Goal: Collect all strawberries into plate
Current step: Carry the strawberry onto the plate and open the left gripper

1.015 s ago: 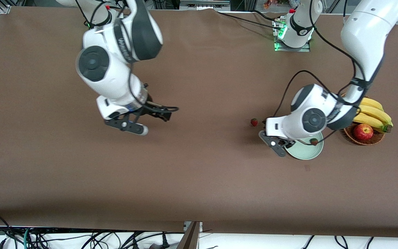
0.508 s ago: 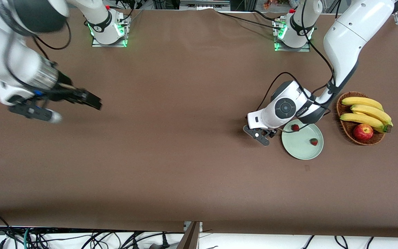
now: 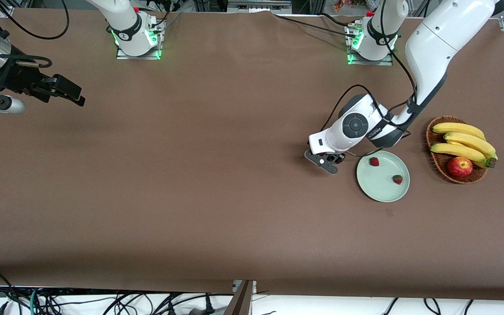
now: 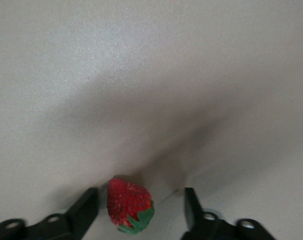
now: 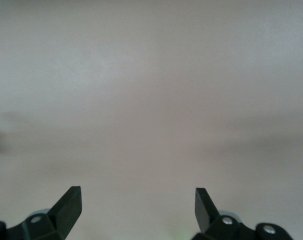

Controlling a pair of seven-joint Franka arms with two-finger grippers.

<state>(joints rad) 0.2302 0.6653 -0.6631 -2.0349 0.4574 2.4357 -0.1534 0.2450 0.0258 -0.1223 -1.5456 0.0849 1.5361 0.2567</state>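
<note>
Two strawberries (image 3: 374,161) (image 3: 397,179) lie in the pale green plate (image 3: 379,186). My left gripper (image 3: 325,160) is down at the table beside the plate, toward the right arm's end. In the left wrist view its fingers (image 4: 86,207) stand on either side of a third strawberry (image 4: 129,205), with a small gap on each side. That berry is hidden under the hand in the front view. My right gripper (image 3: 64,91) hangs open high over the table at the right arm's end, with nothing between its fingers (image 5: 69,200).
A brown wicker basket (image 3: 436,161) with bananas (image 3: 464,140) and a red apple (image 3: 460,166) stands beside the plate, at the left arm's end of the table. Cables run along the table's near edge.
My left gripper has moved off the plate and come down around the strawberry on the table beside it. My right arm has swung away to its own end of the table.
</note>
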